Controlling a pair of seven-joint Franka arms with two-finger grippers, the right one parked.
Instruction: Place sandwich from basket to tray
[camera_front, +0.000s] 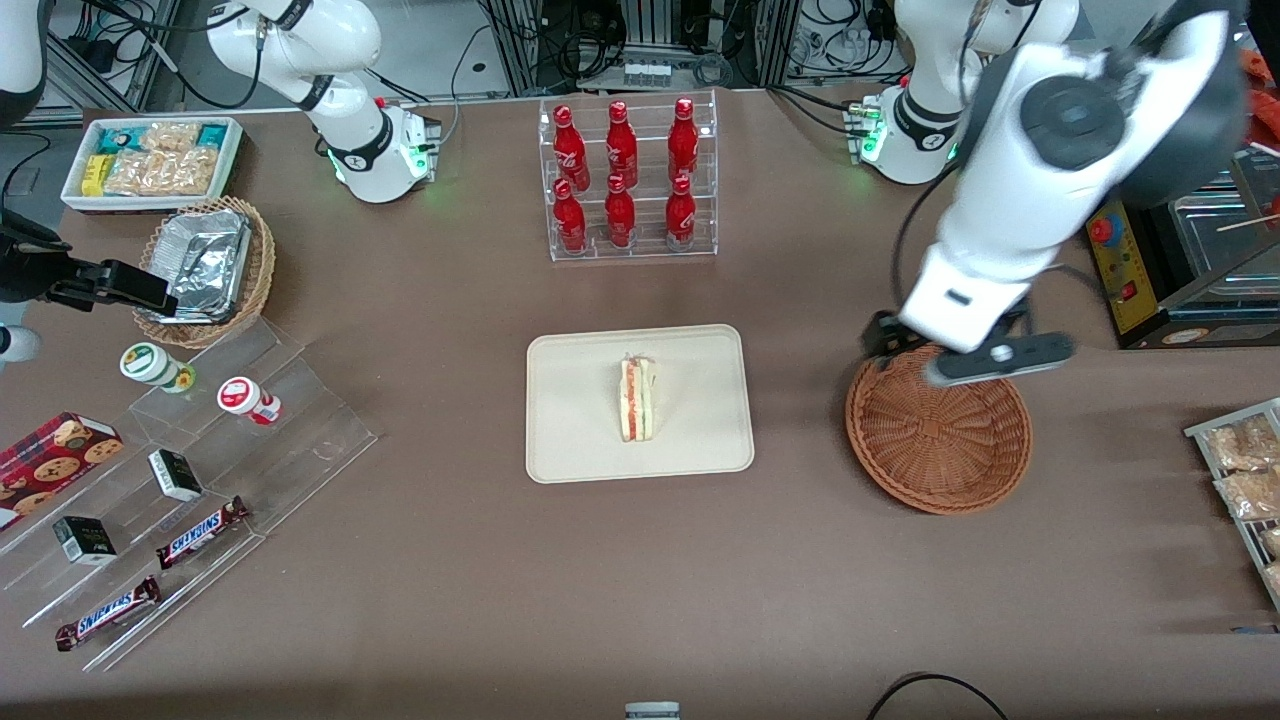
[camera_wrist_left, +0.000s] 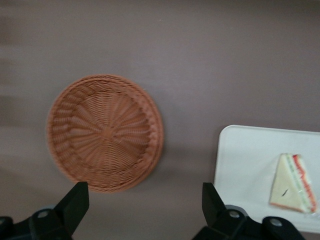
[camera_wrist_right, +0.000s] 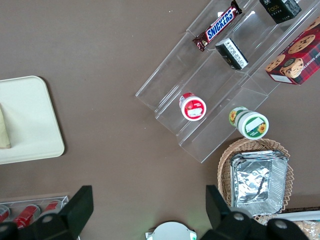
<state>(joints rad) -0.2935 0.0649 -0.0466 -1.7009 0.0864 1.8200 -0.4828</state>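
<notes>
— Where do we see the sandwich (camera_front: 637, 400)?
— Lying on the tray (camera_front: 570, 445), near its middle.
— And our gripper (camera_wrist_left: 142, 200)?
— Fingers spread wide with nothing between them, hovering above the basket (camera_front: 938, 440), which holds nothing.

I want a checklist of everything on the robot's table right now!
Surface: brown table, no spills seen.
Job's things: sandwich lies on the tray; basket holds nothing.
Clutter: red bottles in a clear rack; candy bars on clear steps; foil trays in a tan basket.
Grippers: end effector open, above the basket's rim.
Cables: black cable at the table's near edge.
Surroundings: equipment racks.
</notes>
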